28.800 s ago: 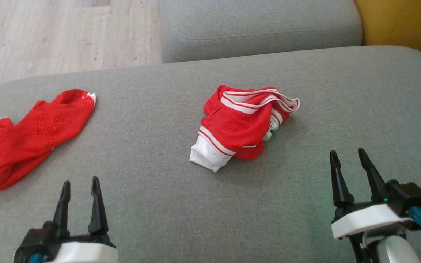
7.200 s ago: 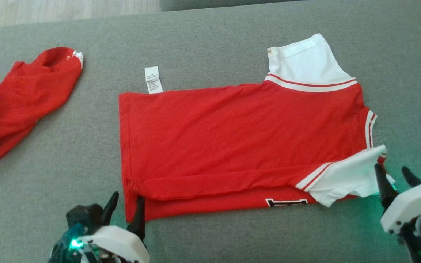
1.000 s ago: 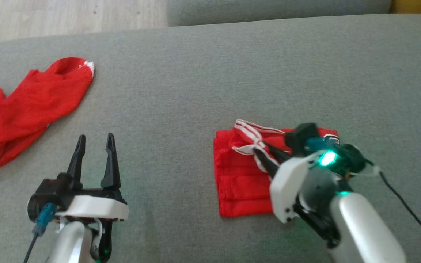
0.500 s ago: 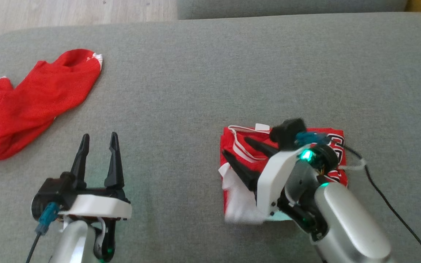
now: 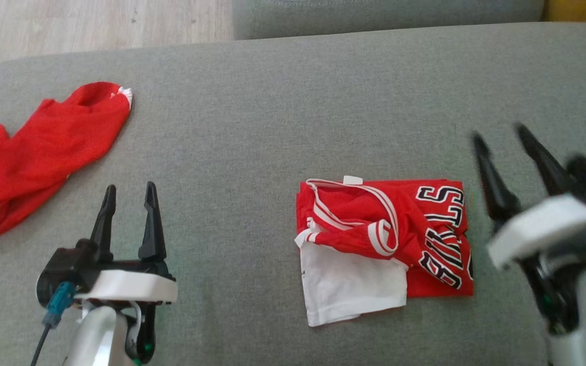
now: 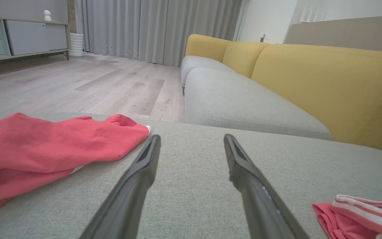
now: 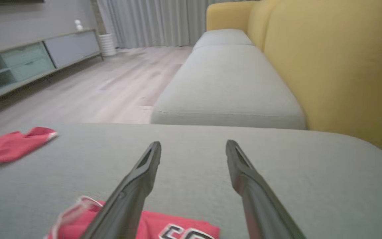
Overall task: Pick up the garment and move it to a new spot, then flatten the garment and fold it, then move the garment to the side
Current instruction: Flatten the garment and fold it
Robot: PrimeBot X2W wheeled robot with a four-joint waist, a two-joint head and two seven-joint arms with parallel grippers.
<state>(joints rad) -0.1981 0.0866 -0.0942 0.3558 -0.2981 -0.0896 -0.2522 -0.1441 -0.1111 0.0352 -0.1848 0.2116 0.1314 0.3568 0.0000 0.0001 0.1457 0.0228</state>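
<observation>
Lying on a broad grey sofa cushion (image 5: 252, 127), the red garment (image 5: 369, 239) sits a little right of centre, folded into a rough square bundle. A white sleeve panel spills from its near left corner, a striped collar loops across the top, and black-and-white lettering runs down its right edge. The right gripper (image 5: 499, 134) hovers just beside that lettered edge, blurred, its two dark fingers (image 5: 491, 178) spread wide with nothing between them and pointing away from the robot. From that wrist's own camera the garment shows low and to the left, beneath and beside the left finger. The left gripper (image 5: 130, 187) rests well apart on the far side, its fingers (image 5: 104, 218) also spread and empty. A loose red cloth (image 5: 44, 152) lies beyond it near the cushion's left end. The bundle is nearly as deep as it is wide, so it has no strong long axis, though the folds run left to right. The folding looks done but untidy, leaving the shift to the side. The right arm is clearly the nearer one, and it would need to swing its fingers leftward and down to pinch the lettered edge.
</observation>
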